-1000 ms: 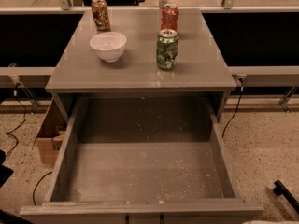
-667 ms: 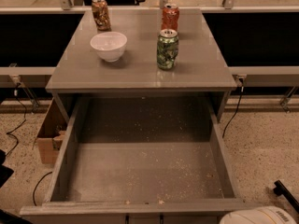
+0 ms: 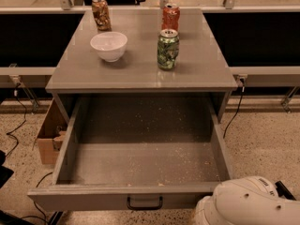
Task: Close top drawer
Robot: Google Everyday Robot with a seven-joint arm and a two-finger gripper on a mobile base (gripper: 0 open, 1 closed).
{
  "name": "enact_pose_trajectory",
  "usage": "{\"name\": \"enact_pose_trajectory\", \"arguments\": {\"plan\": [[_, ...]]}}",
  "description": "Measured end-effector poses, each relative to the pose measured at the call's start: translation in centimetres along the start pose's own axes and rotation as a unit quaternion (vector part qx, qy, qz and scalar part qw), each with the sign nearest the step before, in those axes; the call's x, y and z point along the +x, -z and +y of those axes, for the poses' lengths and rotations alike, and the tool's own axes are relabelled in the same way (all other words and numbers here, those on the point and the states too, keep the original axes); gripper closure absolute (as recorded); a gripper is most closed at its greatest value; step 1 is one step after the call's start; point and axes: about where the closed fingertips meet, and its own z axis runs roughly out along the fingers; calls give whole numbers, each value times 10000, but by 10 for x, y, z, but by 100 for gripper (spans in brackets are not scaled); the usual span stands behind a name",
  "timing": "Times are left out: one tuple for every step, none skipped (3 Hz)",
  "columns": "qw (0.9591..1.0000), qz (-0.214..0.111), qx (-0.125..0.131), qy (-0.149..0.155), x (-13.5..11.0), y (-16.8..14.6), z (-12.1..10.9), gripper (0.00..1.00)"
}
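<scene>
The top drawer is pulled far out of the grey cabinet, toward the camera. Its grey floor is speckled with crumbs and holds nothing else. Its front panel runs along the bottom of the view, with a small black loop handle at its middle. A white rounded part of my arm fills the lower right corner, just right of the drawer's front corner. My gripper itself is out of view, and no fingers show.
The cabinet top holds a white bowl, a green can, a red can and a brown can. A cardboard box stands on the floor left of the drawer. Cables lie on the floor at both sides.
The white arm has come up into the lower right corner. The drawer's front panel and handle now show along the bottom edge. The drawer stays open.
</scene>
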Motion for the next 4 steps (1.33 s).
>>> {"name": "enact_pose_trajectory", "arguments": {"plan": [[10000,-40,14,35,-2,-1,-2,100],[9998,-68,157,133,-3,-1,-21,100],[9988,-70,376,304,-1,2,-64,100],[9983,-57,440,381,2,3,-80,100]]}}
